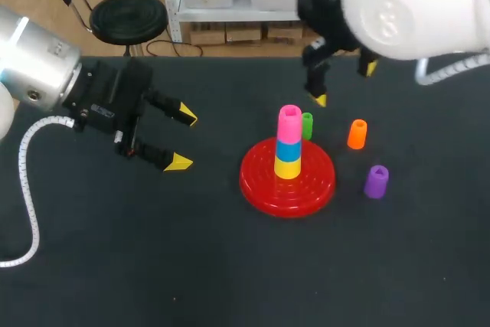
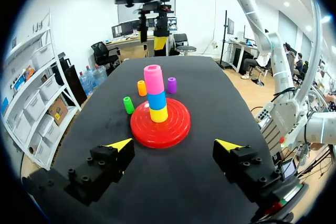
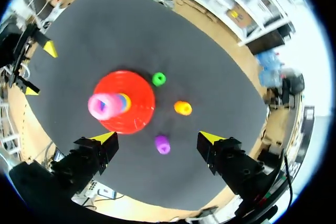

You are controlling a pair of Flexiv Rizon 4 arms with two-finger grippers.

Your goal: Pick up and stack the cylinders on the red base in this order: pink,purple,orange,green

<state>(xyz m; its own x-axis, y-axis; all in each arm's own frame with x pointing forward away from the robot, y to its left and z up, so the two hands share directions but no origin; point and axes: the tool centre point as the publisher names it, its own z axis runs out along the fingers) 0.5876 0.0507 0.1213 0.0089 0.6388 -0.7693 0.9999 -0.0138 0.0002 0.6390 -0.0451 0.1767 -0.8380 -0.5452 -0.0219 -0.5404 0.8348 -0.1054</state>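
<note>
Clock directions are taken from the red base (image 1: 287, 178) as seen in the head view.

- The pink cylinder (image 1: 289, 122) is sitting on top of the stack at the base's centre. It is resting on a blue cylinder (image 1: 289, 148), which is resting on a yellow cylinder (image 1: 288, 167). The stack is standing upright.
- The base is lying flat on the black table (image 1: 230, 266).
- The green cylinder (image 1: 307, 125) is standing upright at about 1 o'clock, just beside the base's rim and not on it.
- The orange cylinder (image 1: 357, 134) is standing at about 2 o'clock, apart from the base.
- The purple cylinder (image 1: 376, 181) is standing at about 3 o'clock, near the rim but clear of it.
- All three are sitting loose on the table, and no gripper is touching them.

The left gripper (image 1: 184, 139) is hanging at 9 o'clock, well apart from the base. Its fingers are spread wide with nothing between them, and the yellow tips are pointing toward the base. In the left wrist view the base and stack are lying ahead of the gap between the fingers. The green cylinder is showing just beside the base, and the orange and purple ones are standing beyond it.

The right gripper (image 1: 345, 84) is hovering above the table at about 1 o'clock, beyond the green cylinder. Its fingers are apart and holding nothing. In the right wrist view, looking down, the purple cylinder is showing on the table between the two tips and is touching neither. The orange and green cylinders are lying ahead of it, with the base off to one side.
</note>
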